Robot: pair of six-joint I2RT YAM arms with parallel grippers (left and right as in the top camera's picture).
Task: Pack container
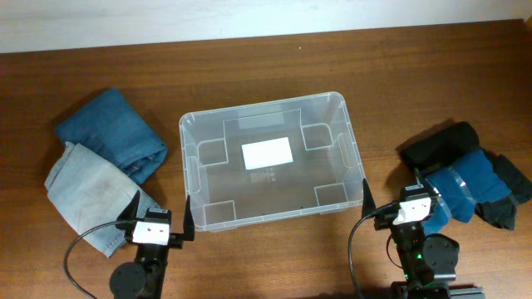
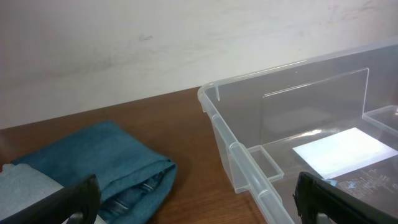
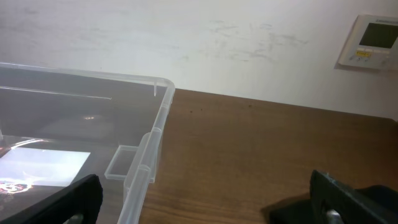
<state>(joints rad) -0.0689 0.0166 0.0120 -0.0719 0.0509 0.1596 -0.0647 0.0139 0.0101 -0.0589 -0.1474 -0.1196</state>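
Overhead view, large clear rectangular plastic container [image 1: 188, 158] mid-bench [image 1: 266, 66], folded blue denim jeans [image 1: 112, 126] left, dark clothes [image 1: 453, 145] right, left gripper [image 1: 162, 201] and right gripper [image 1: 391, 189] spread wide, unloaded.

We log a brown wooden counter [image 1: 274, 266] backed by a white wall [image 1: 249, 17]. Left side: dark blue folded jeans [image 1: 112, 131] farther back, a pale washed denim garment [image 1: 87, 191] nearer, the two touching. Right side: a black garment [image 1: 436, 145], a blue garment [image 1: 470, 178] against it, a dark grey piece [image 1: 511, 199] rightmost. A white wall panel [image 3: 368, 42] with a small display sits far right.
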